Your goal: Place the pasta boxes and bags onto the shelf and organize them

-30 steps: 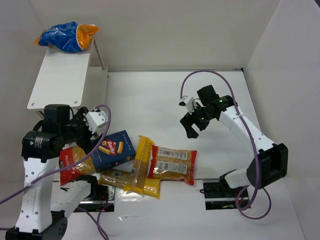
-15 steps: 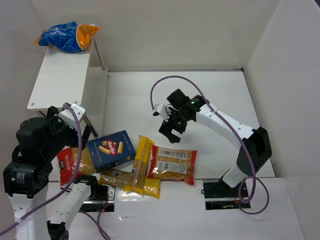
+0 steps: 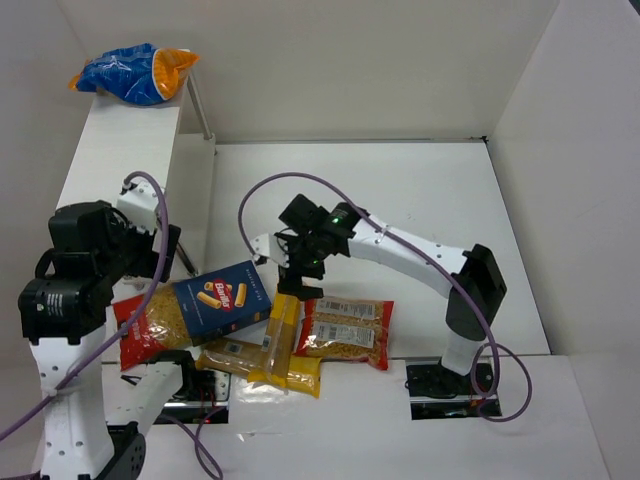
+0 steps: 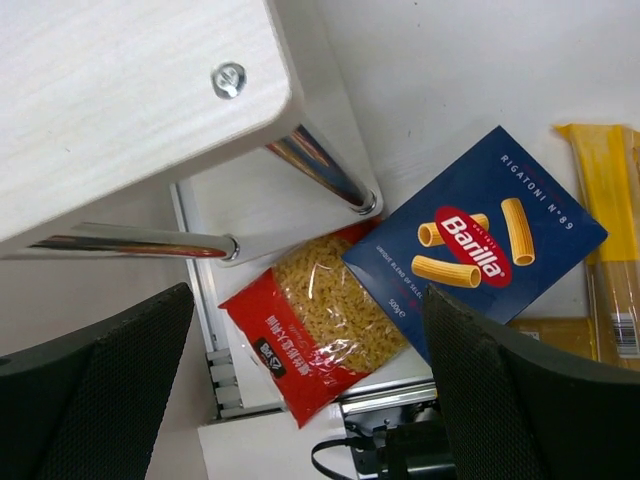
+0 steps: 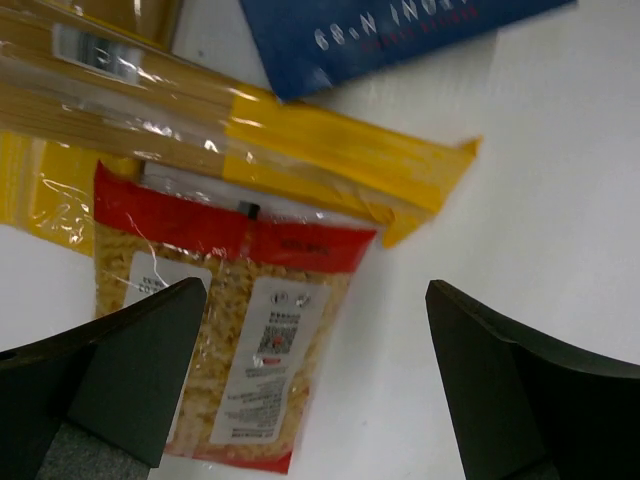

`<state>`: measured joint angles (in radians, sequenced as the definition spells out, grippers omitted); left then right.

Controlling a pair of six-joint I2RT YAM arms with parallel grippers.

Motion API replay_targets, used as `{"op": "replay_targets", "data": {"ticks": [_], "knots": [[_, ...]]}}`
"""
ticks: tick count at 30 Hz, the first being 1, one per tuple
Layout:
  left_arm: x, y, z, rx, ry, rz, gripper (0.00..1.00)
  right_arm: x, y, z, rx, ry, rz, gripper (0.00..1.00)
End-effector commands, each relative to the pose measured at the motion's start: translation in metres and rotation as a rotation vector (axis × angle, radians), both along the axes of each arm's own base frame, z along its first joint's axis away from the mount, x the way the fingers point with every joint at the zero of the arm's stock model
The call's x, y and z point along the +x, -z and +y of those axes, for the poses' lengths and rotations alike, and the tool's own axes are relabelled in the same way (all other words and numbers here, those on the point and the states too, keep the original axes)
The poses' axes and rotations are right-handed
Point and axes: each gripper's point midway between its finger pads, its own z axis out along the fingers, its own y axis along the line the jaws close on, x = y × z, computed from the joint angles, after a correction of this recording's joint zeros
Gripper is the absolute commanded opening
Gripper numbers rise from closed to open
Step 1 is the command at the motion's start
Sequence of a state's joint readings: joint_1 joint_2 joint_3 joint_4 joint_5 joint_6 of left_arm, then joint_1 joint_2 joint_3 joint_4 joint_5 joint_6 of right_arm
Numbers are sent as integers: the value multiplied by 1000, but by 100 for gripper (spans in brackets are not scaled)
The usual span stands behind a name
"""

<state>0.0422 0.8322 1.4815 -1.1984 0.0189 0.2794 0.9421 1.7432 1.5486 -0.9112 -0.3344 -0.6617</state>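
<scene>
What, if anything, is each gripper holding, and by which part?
Nothing is held. The left gripper is open above the red bag and box. The right gripper is open above the yellow pack.

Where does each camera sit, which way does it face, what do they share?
Top external: high behind the bases, looking down on both arms, shelf, table.
Left wrist: faces down between its fingers at shelf corner and blue box.
Right wrist: faces down between its fingers at a yellow pack and red-trimmed pack.
Shared: the blue box, in all three.
</scene>
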Motion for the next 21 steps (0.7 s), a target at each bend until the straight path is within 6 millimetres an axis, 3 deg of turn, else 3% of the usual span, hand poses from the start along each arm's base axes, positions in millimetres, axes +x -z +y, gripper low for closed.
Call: {"op": "replay_targets", "data": {"ticks": [1, 4, 11, 16, 17, 21], "knots": [[2, -18, 2, -26, -37, -26, 100, -16, -9, 34, 62, -170, -36, 100], [9, -29, -3, -48, -19, -32, 100, -32, -3, 47, 51, -258, -58, 100], [15, -36, -3, -76, -23, -31, 100, -65, 19, 55, -3, -398, -92, 100], [10, -36, 0, -70, -39, -44, 100, -71, 39, 55, -28, -438, -113, 100], [10, -33, 0, -63, -35, -35, 100, -74, 50, 53, -49, -444, -109, 100], [3, -31, 3, -62, -56, -45, 100, -69, 64, 58, -42, -447, -130, 100]]}}
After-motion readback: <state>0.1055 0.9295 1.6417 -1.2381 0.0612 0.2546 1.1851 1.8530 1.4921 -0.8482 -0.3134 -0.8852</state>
